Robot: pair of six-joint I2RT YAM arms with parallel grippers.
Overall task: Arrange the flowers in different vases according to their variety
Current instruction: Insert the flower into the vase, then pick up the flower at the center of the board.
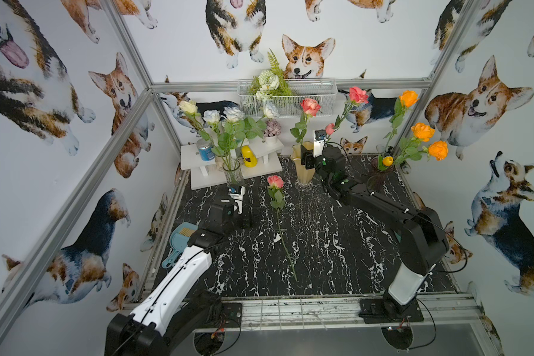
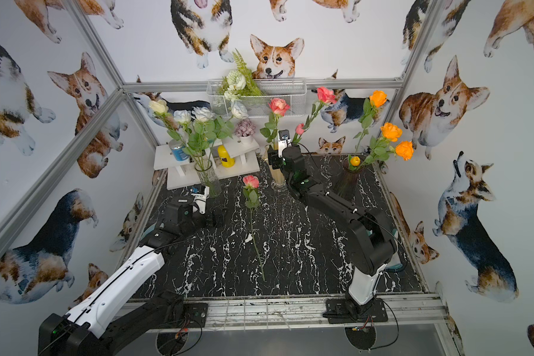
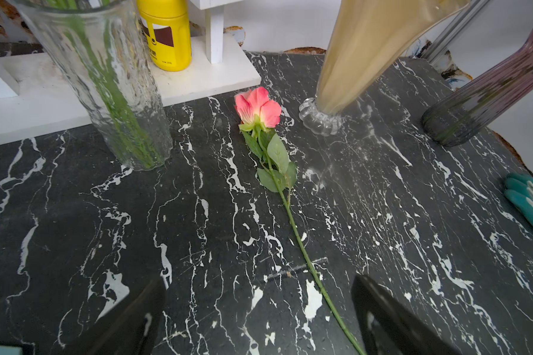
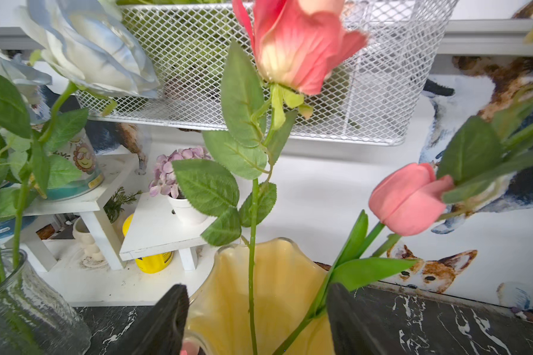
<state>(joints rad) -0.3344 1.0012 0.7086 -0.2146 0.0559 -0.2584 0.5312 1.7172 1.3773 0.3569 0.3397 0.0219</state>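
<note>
One pink rose [image 1: 275, 182] [image 3: 259, 107] lies flat on the black marble table, stem toward the front. My left gripper [image 1: 246, 216] [image 3: 259, 285] hovers open to its left, touching nothing. My right gripper [image 1: 307, 157] [image 4: 256, 295] stands open over the creamy-yellow vase [image 1: 304, 172] [image 4: 274, 292]. A pink rose stem [image 4: 252, 215] stands free between its fingers, and a pink tulip bud [image 4: 410, 198] leans beside one finger. White roses fill the clear glass vase [image 1: 233, 172] [image 3: 105, 76]. Orange roses stand in the purple vase [image 1: 378, 177] [image 3: 490, 92].
A white step shelf [image 1: 198, 154] at the back left carries a blue-lidded jar [image 1: 205, 149], a yellow bottle [image 1: 248, 156] and a purple potted flower [image 1: 272, 129]. A wire basket [image 1: 305, 95] hangs on the back rail. A blue dustpan [image 1: 179, 240] lies front left, a teal glove [image 3: 530, 199] far right.
</note>
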